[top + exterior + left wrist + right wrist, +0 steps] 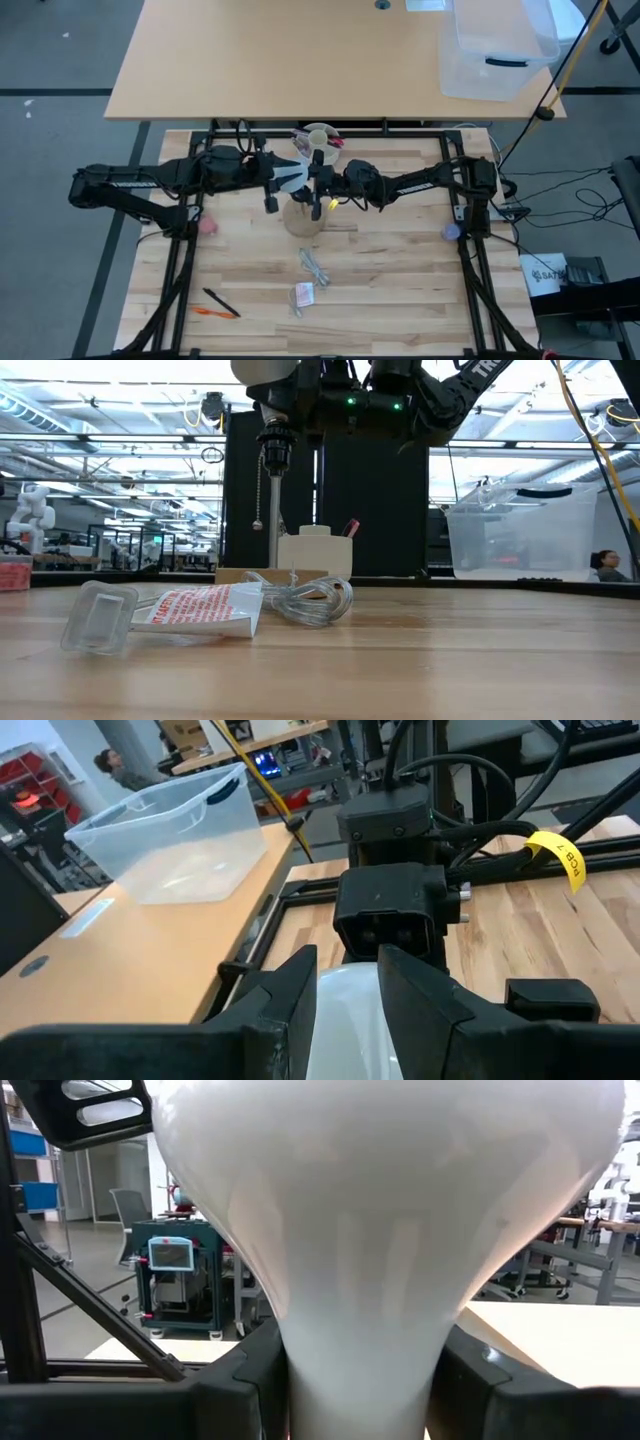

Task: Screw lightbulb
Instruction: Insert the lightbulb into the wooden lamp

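The white lightbulb (288, 176) sits atop the lamp's socket, held by my right gripper only, above the table's middle. In the low view its dome (262, 368) is up and the lamp's grey pole is below, with a bead chain (258, 500) hanging beside it. My left gripper (291, 181) comes from the left and my right gripper (318, 186) from the right; only the right is shut on the bulb. The tan wooden base (303, 216) stands on the table just nearer the front edge than the grippers. My left gripper is over the bulb's white dome (346, 1020) with its two fingers part open, coming level from the table's left. The bulb is lifted clear of the table. My right gripper pinches the bulb's narrow taper below the dome (360, 1360) between its two fingers, coming level from the table's right. The bulb stands upright in the hold, dome up, neck down, clear of the table.
A cream cup with pens (320, 140) stands behind the grippers. A coiled clear cable (315, 265) and an opened package (303, 293) lie toward the front edge, and pens (218, 305) at front left. A clear plastic bin (495, 45) sits on the far desk.
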